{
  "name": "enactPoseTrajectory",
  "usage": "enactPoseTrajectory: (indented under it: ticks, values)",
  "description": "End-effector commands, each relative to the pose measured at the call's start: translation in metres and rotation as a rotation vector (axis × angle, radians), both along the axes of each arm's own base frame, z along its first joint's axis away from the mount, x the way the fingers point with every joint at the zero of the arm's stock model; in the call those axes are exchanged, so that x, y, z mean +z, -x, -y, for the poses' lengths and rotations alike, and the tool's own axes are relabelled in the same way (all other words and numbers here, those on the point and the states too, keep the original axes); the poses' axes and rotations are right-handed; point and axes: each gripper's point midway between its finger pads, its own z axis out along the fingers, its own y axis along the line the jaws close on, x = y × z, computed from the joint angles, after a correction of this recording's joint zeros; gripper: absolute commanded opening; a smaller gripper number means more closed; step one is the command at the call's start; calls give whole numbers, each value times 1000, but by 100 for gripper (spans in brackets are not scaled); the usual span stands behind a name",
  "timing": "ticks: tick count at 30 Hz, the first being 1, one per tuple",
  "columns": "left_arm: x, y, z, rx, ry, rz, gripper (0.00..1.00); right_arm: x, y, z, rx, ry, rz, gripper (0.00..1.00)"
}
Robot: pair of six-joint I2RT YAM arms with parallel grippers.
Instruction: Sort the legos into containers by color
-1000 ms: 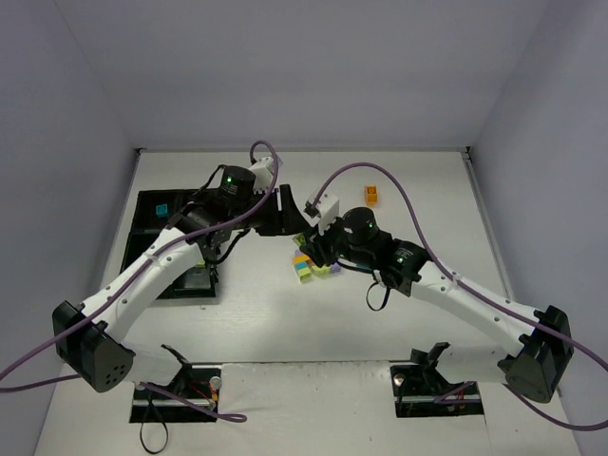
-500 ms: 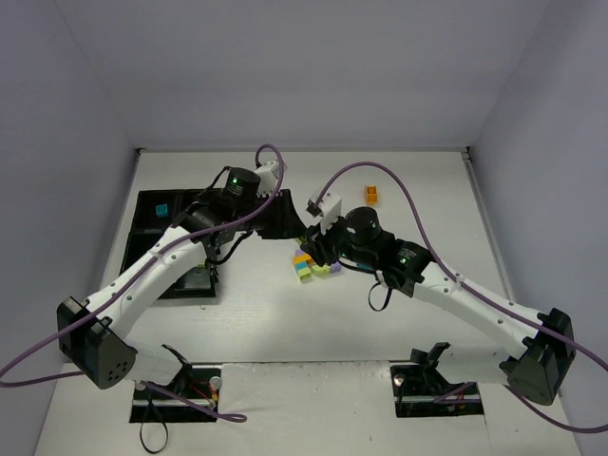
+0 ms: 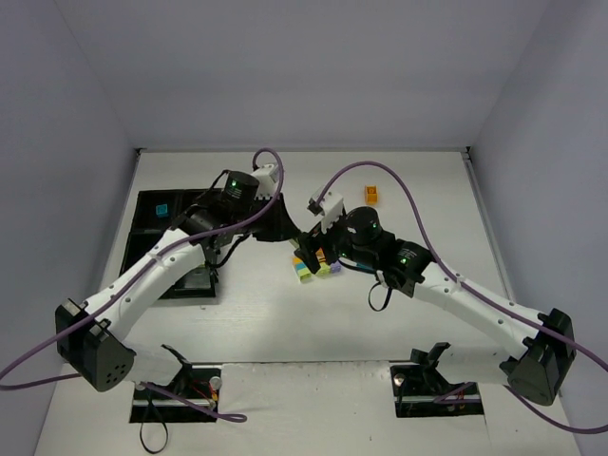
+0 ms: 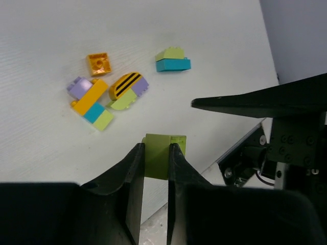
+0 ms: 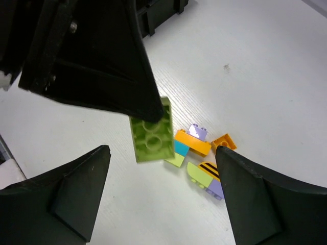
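Lime green plastic is what the left end effector point(image 4: 156, 149) holds: one lime brick point(image 4: 162, 155) is pinched narrowly between the two fingers, above the desk point(image 3: 380, 313) and not touching it. In the right wrist view this brick shows its hollow underside, and its long axis seems to run along the fingers, not across them. The right end effector point(image 5: 162, 150) stands wide on both sides of the brick, with nothing in it. The next move, as I judge, depends on one relation: the black tray point(image 3: 144, 228) lies to the left of the held brick, beside the left arm, so the left arm is clearly the nearer one. One teal brick point(image 3: 161, 207) sits already in the far-left compartment; which compartment is for green, I cannot tell. Some of the other legos point(image 4: 97, 99) lie under the end effectors in a small mixed group of orange, teal, purple and lime. The desk is white, flat and matte, and the way to the tray looks free.
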Motion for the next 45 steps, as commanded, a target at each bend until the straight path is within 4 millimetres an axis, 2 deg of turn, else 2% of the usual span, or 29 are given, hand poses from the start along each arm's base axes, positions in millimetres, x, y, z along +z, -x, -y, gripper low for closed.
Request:
enactPoseTrajectory:
  ticks: [1, 2, 5, 9, 12, 16, 19, 22, 27, 32, 35, 37, 38, 39, 41, 42, 45]
  values:
    - [7, -15, -34, 93, -89, 103, 0, 23, -11, -2, -44, -59, 59, 82]
    - [6, -16, -43, 116, -111, 112, 0, 22, -12, -2, -63, -66, 43, 86]
    - [-4, -27, -87, 238, -209, 121, 0, 15, -17, 2, -94, -47, 28, 94]
    - [-22, -40, -171, 488, -386, 108, 0, 8, -28, 15, -196, -28, 23, 95]
    - [-38, -40, -220, 628, -466, 81, 0, 0, -35, 26, -266, -2, 7, 94]
    - [-65, -38, -255, 720, -522, 2, 0, -11, -42, 36, -338, 10, -24, 93]
    - [-89, -41, -268, 753, -562, -46, 0, -18, -44, 39, -369, 8, -51, 92]
    - [-105, -46, -276, 775, -602, -71, 1, -23, -44, 41, -378, 19, -66, 91]
    - [-121, -52, -283, 779, -643, -114, 28, -32, -44, 50, -403, 39, -85, 91]
    - [-115, -57, -283, 776, -643, -90, 53, -35, -43, 59, -419, 40, -92, 91]
    - [-104, -62, -276, 757, -611, -73, 58, -37, -45, 68, -450, 31, -101, 91]
    - [-96, -65, -264, 729, -559, -57, 58, -37, -50, 79, -491, 9, -116, 90]
    - [-87, -68, -251, 709, -529, -30, 58, -43, -52, 93, -534, 15, -147, 90]
    - [-83, -69, -243, 691, -513, -18, 58, -44, -50, 93, -541, 7, -156, 89]
    - [-68, -74, -221, 655, -478, 24, 59, -45, -57, 113, -609, -7, -179, 88]
    - [-66, -73, -197, 602, -468, 39, 59, -45, -60, 120, -645, -22, -191, 88]
    - [-56, -82, -154, 516, -436, 75, 59, -49, -63, 142, -729, -16, -205, 87]
